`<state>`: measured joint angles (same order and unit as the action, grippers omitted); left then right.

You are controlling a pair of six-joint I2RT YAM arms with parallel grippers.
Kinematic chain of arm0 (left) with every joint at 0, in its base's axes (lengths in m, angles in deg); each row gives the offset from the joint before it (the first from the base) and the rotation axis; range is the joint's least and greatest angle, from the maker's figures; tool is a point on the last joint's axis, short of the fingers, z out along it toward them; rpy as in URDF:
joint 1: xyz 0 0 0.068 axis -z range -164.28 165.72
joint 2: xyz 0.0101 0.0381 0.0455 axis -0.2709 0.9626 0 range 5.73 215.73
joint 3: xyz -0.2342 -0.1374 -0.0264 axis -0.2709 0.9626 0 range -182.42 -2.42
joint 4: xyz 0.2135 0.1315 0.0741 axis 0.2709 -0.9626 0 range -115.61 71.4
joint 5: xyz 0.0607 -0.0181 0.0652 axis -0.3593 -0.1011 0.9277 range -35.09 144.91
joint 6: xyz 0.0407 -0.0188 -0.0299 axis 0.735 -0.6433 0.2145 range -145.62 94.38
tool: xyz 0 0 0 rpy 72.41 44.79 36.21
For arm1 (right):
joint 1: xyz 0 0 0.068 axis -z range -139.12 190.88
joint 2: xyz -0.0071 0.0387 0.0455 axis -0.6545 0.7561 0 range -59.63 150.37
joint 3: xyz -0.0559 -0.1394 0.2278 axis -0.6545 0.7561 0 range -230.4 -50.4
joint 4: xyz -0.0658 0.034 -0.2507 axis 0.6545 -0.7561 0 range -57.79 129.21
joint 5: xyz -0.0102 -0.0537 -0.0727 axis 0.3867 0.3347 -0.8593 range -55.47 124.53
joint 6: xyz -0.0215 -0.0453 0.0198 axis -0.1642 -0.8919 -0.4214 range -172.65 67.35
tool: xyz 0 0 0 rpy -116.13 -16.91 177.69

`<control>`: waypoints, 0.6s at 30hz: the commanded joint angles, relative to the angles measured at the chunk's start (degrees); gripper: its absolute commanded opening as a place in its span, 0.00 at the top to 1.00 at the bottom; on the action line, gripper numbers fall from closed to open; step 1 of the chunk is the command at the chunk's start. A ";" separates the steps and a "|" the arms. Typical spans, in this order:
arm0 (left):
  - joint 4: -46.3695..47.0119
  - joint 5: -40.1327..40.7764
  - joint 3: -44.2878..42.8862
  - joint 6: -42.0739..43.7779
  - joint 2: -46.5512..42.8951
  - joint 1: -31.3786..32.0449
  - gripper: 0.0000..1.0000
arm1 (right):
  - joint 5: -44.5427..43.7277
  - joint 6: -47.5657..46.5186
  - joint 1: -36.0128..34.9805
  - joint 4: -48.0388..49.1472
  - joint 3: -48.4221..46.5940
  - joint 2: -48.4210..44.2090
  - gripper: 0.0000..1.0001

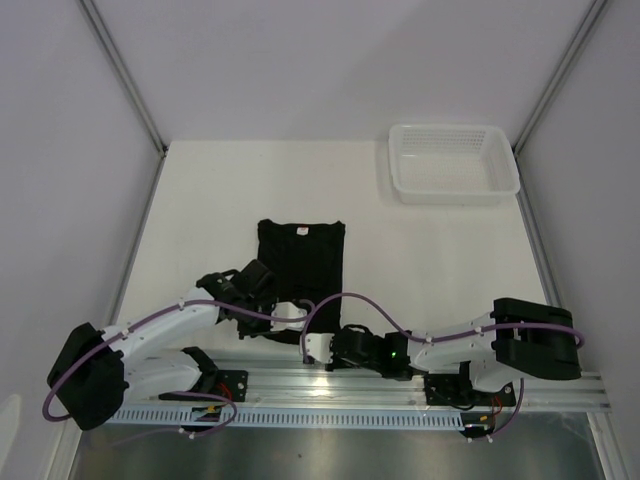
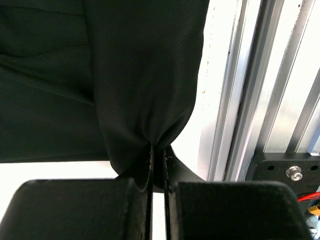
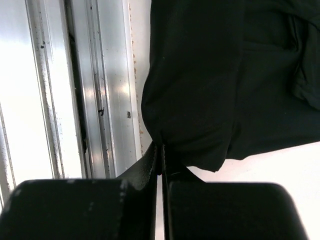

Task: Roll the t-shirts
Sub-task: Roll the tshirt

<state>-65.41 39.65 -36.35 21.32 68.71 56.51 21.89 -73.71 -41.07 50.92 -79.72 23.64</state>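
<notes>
- The black t-shirt (image 1: 301,262) is lying on the bench (image 1: 420,260) as a narrow folded panel. Its neck is pointing to the far side, and its near end is being held just beside the aluminium rail (image 2: 240,100).
- That near end is being pinched at both corners: the left jaws are being pressed shut on a bunched fold of the fabric, and the right jaws on the other corner.
- For a tidy roll, both corners should be lifted and turned over together, level and at one pace. An uneven pull would probably skew the first turn.
- A small light label (image 1: 300,231) is showing at the neck, but its writing is too small to be read. No other lettering is being seen.
</notes>
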 commanded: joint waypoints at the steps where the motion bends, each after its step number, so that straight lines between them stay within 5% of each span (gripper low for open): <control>1: -2.32 -0.73 -2.71 -0.09 -1.46 -0.54 0.99 | -0.98 1.02 0.30 -2.91 -2.06 -1.61 1.00; 13: -13.57 -7.92 -5.70 1.75 -2.34 -1.25 0.94 | 19.49 7.17 6.01 -11.44 -0.74 -16.20 1.00; 18: -14.36 -13.99 -9.57 1.66 2.05 -1.42 0.92 | 33.90 7.96 16.98 -11.44 -0.91 -16.91 1.00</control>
<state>-77.96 32.11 -41.86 21.95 68.76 55.64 44.38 -67.37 -29.82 40.51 -80.22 7.16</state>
